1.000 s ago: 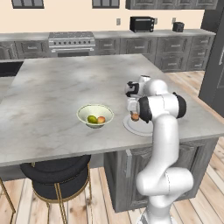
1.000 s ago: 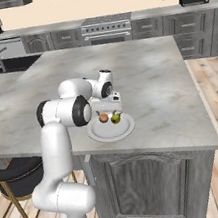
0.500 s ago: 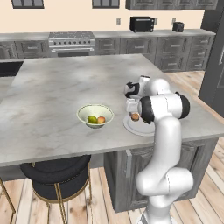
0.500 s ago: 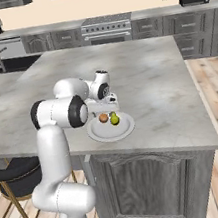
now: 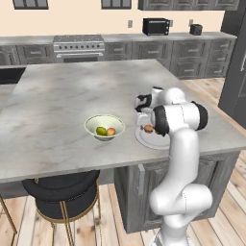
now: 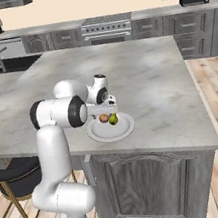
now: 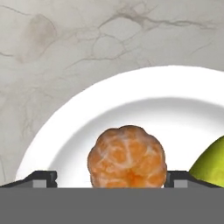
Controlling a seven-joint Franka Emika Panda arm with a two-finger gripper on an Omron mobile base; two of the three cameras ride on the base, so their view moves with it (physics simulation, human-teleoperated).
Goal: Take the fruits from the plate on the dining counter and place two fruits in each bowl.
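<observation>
On the dining counter (image 5: 62,96) near its front edge lies the white plate (image 5: 154,142) (image 6: 124,128) (image 7: 131,96). It holds an orange-red fruit (image 7: 127,155) (image 6: 103,118) (image 5: 149,128) and a yellow-green fruit (image 7: 210,164) (image 6: 113,119) beside it. My gripper (image 7: 111,179) (image 6: 106,112) is down over the plate and open, with one fingertip (image 7: 43,178) on each side of the orange-red fruit and a gap on the left side only. A cream bowl (image 5: 91,123) to the plate's left holds a green fruit (image 5: 101,130) and an orange one (image 5: 111,131).
The counter's front edge runs just below the plate. A black stool (image 5: 65,192) stands tucked under the counter at the left. A stove (image 5: 79,45) and a microwave (image 5: 156,26) sit along the back wall, far behind.
The hand has sunk a little toward the plate, onto the orange-red fruit. The yellow-green fruit has shifted a little to the left; the other fruits, plate and bowl have not moved.
</observation>
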